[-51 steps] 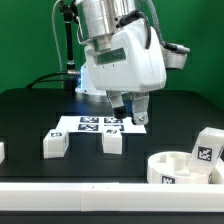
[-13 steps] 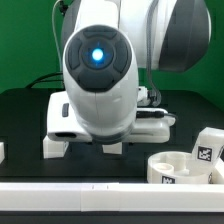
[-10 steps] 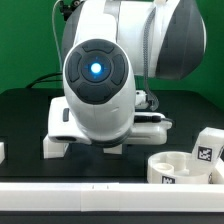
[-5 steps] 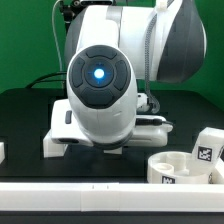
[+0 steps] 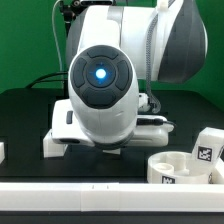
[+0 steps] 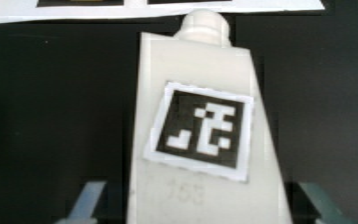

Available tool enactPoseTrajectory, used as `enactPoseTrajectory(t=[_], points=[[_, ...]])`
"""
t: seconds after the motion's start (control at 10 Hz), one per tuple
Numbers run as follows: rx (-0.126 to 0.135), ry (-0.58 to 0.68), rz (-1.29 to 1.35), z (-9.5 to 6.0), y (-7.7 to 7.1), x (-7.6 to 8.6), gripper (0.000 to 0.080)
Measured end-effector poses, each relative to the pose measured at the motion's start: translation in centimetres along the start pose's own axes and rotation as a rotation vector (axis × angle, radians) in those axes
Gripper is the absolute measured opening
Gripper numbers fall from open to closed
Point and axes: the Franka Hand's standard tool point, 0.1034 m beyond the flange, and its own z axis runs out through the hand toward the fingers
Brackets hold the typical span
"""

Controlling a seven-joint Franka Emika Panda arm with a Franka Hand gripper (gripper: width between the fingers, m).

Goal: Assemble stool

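Note:
In the wrist view a white block leg [image 6: 197, 120] with a black-and-white tag lies on the black table, its peg end pointing toward the marker board [image 6: 158, 5]. My gripper [image 6: 202, 205] has closed on this leg, one finger [image 6: 91, 200] on each side. In the exterior view the arm's body [image 5: 100, 85] hides the gripper and this leg. The round white seat [image 5: 180, 168] lies at the front on the exterior view's right. A second leg [image 5: 54, 145] lies at the left and a third [image 5: 207, 148] behind the seat.
A white part [image 5: 2, 152] shows at the exterior view's far left edge. A white rail [image 5: 110, 200] runs along the table's front edge. The arm's cables [image 5: 155, 100] hang behind it.
Five seconds ago the gripper hung upright above the marker board. The arm has since tilted forward and down over the middle leg. In the last second it only shifted slightly.

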Motion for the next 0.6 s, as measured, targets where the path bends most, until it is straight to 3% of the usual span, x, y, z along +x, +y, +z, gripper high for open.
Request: enactPoseTrajectory(t=[0.2,0.4,0.6], points=[[0.004,0.029,-0.016,-2.7,-0.6,-0.7,0.0324],[0.007,0.055,-0.047,-7.2,-2.1,-2.8,0.0327],[0.031,0.098,-0.052,-10.1,-2.3,-3.2,0.0327]])
